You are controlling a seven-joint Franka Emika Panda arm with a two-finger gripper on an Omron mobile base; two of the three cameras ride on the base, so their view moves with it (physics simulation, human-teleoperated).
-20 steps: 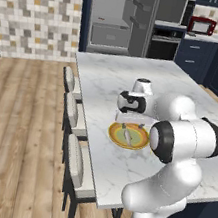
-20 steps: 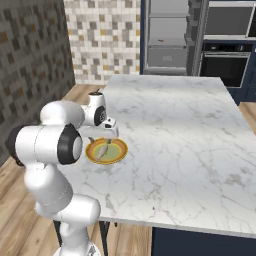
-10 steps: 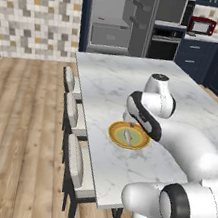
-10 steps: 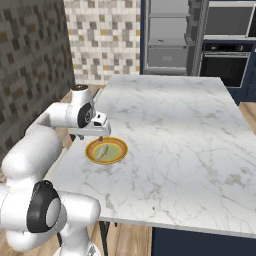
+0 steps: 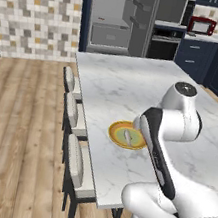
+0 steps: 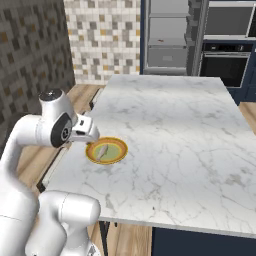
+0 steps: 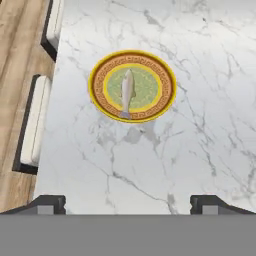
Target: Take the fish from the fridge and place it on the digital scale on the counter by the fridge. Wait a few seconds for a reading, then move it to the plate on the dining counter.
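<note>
The fish (image 7: pixel 127 92) lies lengthwise across the pale green centre of the plate (image 7: pixel 98 85), which has a yellow-orange rim. The plate rests on the white marble dining counter (image 7: pixel 175 165) near its stool-side edge. My gripper (image 7: pixel 128 205) hangs above the counter, back from the plate, open with nothing between its fingertips. From the right base view the fish (image 6: pixel 103 151) and plate (image 6: pixel 120 149) sit just right of my hand (image 6: pixel 85 129). My arm partly covers the plate (image 5: pixel 113 131) in the left base view. The fridge (image 5: pixel 119 16) stands open at the far end. The digital scale is out of view.
Pale-cushioned stools (image 5: pixel 76 163) line the counter's left side, over wooden floor (image 5: pixel 18 115). A built-in oven (image 6: pixel 225 65) stands right of the fridge, and a red microwave (image 5: pixel 202 26) sits on the far worktop. Bare marble (image 6: pixel 170 115) stretches beyond the plate.
My hand has lifted away from the plate and the arm has swung round. The fish stays on the plate, free of the fingers.
</note>
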